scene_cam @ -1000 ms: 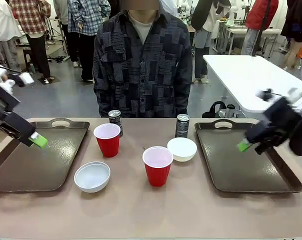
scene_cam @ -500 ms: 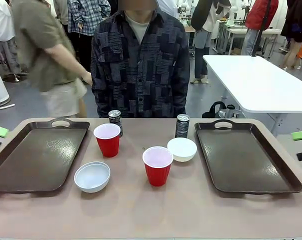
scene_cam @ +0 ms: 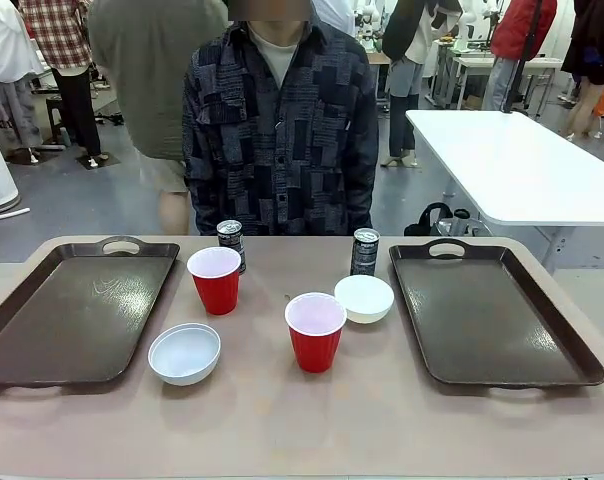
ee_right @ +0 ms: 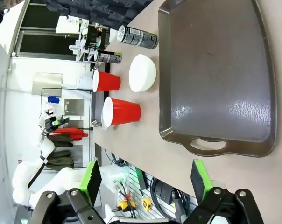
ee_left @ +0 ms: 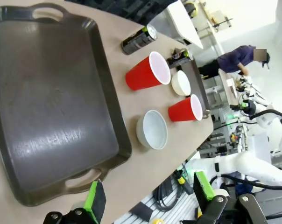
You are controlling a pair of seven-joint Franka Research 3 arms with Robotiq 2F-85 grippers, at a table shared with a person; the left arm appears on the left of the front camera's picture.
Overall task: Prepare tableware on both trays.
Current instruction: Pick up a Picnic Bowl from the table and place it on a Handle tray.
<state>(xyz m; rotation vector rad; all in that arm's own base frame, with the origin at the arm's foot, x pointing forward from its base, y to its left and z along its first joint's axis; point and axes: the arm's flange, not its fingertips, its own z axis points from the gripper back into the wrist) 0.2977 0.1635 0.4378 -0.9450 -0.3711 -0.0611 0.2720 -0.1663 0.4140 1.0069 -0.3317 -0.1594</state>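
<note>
2 cups [scene_cam: 214, 280], 2 bowls [scene_cam: 184, 353] and 2 cans [scene_cam: 231, 240] are standing between the bare trays [scene_cam: 42, 330]. The left gripper [ee_left: 148, 196] and right gripper [ee_right: 145, 179] are hanging spread, gripping nothing. Risk: a finger reaching for a cup toppling the can just behind it.

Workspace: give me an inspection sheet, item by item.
Surface: tan table, no spills seen.
Job's things: left tray and right tray lie flat at either side. Between them on the table stand two red cups, two white bowls and two dark cans, all upright, none on a tray.
Clutter: nothing seen.
Grippers: left pincer open, holding nothing; right pincer open, holding nothing.
Cables: dark cables below the table's near edge.
Surroundings: person in a patterned shirt at the far side; white table and other people behind.
</note>
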